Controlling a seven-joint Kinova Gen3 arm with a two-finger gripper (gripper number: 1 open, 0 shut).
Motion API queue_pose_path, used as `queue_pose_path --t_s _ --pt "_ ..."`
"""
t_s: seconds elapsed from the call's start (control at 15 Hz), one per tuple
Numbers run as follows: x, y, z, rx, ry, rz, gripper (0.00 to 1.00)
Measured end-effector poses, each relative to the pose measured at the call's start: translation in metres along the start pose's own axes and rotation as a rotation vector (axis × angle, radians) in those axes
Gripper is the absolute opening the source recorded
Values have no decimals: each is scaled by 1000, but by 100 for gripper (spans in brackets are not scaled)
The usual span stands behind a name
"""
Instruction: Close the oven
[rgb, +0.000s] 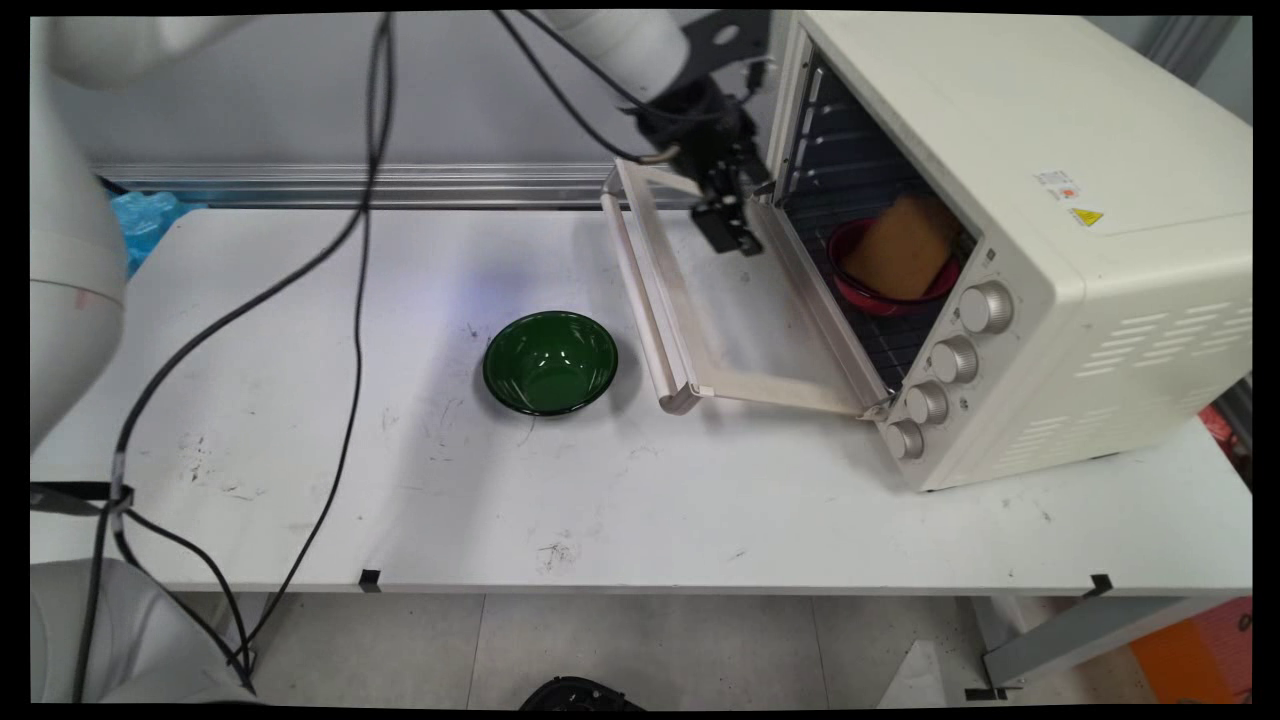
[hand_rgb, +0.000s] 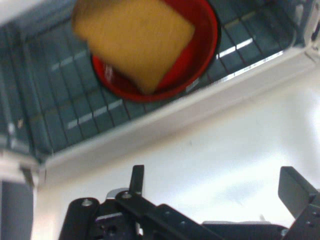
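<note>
The end effector (rgb: 735, 215) hangs with fingers spread wide and empty, just above the oven's (rgb: 1010, 230) lowered glass door (rgb: 700, 310), outside the opening. Inside the oven, a red bowl (hand_rgb: 197, 60) holding a slice of toast (hand_rgb: 132, 35) sits on the rack (hand_rgb: 60, 115). A green bowl (rgb: 550, 362) rests on the tabletop (rgb: 400, 500) left of the door.

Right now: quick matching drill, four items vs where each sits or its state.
Items:
1. green bowl
2. red bowl
3. toast slice
4. pincer

States:
A. on the oven rack
B. open, over the oven door
C. on the bare table
D. lying in the red bowl

Pairs: 1-C, 2-A, 3-D, 4-B
</note>
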Motion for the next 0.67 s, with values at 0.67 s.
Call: queue_pose_path --t_s 0.67 --pt "-66 53 -78 69 -135 -211 100"
